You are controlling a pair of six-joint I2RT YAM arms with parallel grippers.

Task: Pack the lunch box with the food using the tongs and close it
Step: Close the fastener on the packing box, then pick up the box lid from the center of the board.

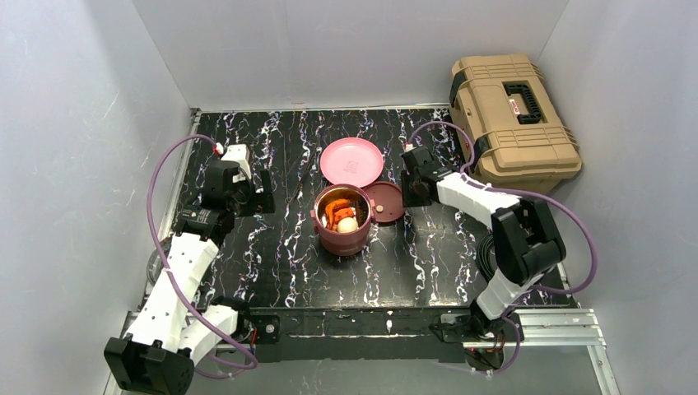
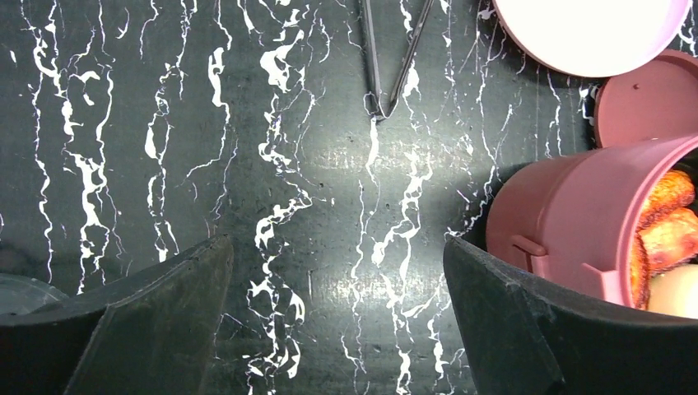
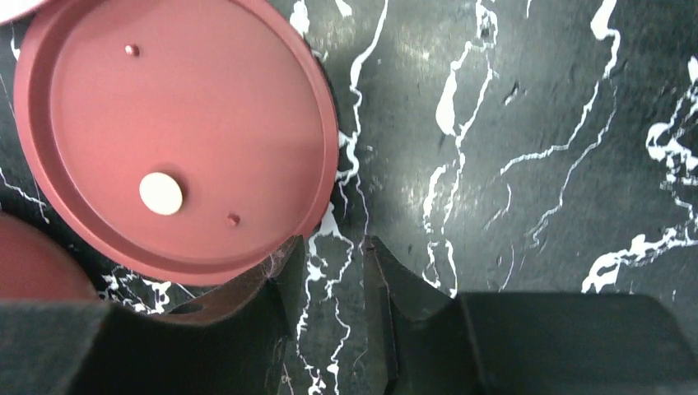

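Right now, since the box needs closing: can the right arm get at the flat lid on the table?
Probably yes. The right end effector hangs at the rim of the lid, jaws a little apart; nothing lies on the lid or between them.

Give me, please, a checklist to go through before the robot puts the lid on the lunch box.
1. Food is inside the lunch box: ok.
2. No food is on the pink plate: ok.
3. Food sits below the box's rim: cannot tell.
4. Lid lies on the table, right of the box: ok.
5. Right gripper holds nothing, jaws slightly apart beside the lid's rim: ok.
6. Left gripper is wide open and empty; tongs lie on the table: ok.
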